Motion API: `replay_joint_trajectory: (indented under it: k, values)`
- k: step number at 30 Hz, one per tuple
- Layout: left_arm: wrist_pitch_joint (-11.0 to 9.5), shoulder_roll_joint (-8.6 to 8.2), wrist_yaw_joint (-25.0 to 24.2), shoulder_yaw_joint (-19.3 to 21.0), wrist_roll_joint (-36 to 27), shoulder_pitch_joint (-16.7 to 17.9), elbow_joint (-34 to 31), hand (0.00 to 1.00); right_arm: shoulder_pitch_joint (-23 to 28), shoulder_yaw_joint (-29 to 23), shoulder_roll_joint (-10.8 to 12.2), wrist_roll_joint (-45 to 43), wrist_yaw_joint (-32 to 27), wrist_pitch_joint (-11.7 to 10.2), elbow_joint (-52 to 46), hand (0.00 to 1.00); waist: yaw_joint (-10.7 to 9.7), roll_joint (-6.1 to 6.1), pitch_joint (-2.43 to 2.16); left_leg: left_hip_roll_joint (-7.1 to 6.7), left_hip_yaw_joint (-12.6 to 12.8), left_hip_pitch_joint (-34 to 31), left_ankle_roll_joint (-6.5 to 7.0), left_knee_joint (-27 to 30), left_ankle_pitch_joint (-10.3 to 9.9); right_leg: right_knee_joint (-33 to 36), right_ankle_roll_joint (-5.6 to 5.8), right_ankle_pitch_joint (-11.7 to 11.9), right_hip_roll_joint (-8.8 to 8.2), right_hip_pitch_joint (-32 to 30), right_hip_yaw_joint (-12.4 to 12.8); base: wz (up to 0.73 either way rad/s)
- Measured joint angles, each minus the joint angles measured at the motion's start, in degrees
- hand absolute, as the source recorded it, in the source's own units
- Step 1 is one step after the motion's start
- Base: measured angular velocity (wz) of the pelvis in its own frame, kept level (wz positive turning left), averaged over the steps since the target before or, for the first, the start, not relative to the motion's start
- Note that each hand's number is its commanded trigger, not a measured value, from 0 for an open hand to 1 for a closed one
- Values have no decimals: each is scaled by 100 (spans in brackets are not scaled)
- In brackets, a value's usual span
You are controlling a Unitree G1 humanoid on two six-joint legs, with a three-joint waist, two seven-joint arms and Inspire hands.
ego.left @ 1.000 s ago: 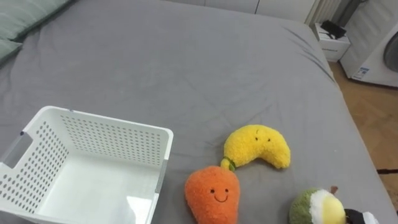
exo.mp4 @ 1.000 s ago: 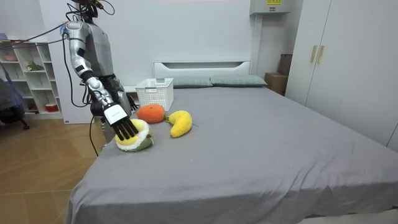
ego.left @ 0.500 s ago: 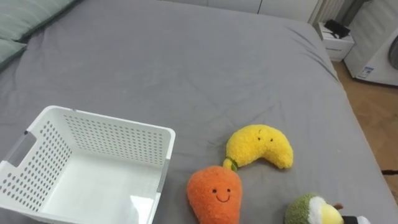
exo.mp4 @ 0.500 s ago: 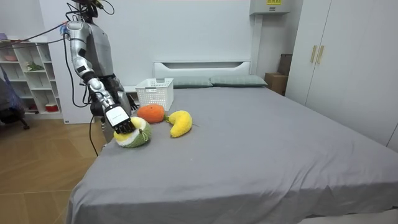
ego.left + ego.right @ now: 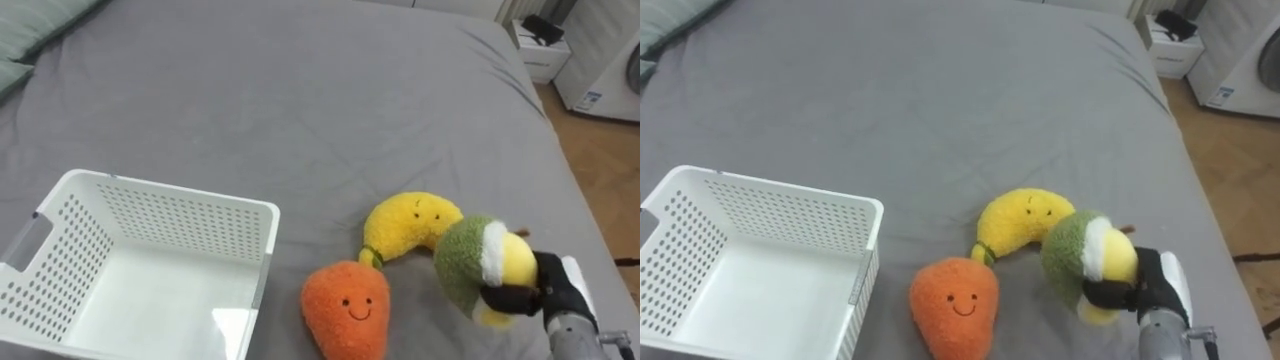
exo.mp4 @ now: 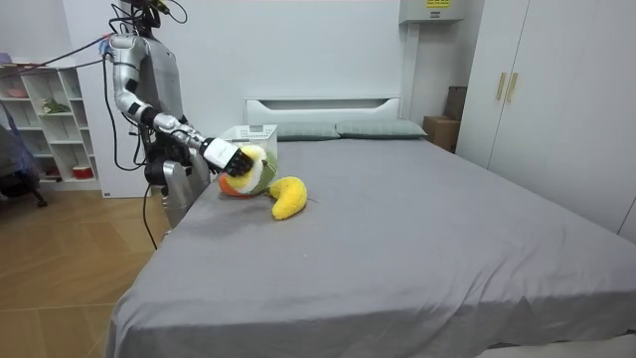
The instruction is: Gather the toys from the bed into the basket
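While the robot stands at the side of the bed (image 5: 300,90), its right hand (image 5: 556,291) has its fingers curled round the green plush toy (image 5: 462,265), holding it clear of the cover. In the room view the toy hangs above the other toys near the white basket (image 5: 172,192), which I take as the carry toward it. From the held toy, the basket lies at about 9 o'clock, well apart, open side up, so a drop from above would seem to suit it.

The grip sits on the toy's yellow and white face, leaving the green back turned toward 9 o'clock. Its long axis seems to run from about 1 o'clock to 7 o'clock, the small stem uppermost.

The yellow banana toy (image 5: 405,222) lies just beside it at 10 o'clock, partly covered by it, and the orange carrot toy (image 5: 345,308) rests at 8 o'clock, both not yet collected.
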Motion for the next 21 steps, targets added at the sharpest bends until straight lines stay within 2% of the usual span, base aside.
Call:
replay_joint_trajectory:
  k: [11,14,17,21]
  values:
    - [-42,0,170,-2,11,123,0,0,1,-6,-30,23,277,6,-1625,100,-16,-81,-60,2,6,-38,0,-1,0,9,1,0,-16,-9,3,0]
    - [-42,-2,197,-9,11,119,-1,0,0,-2,-30,38,374,10,-1996,100,2,-74,-53,-1,12,-38,0,-23,0,10,2,0,-3,-6,6,0]
    - [-44,-6,220,-23,6,95,0,0,-38,17,-29,63,477,10,-2228,100,69,-50,-21,1,17,-43,0,-27,-1,9,2,0,4,-12,29,0]
    - [-49,-44,221,-89,5,40,0,0,-149,183,-30,-133,580,13,-2319,100,140,-51,-1,2,18,-53,0,-31,-1,12,2,0,1,-23,4,0]
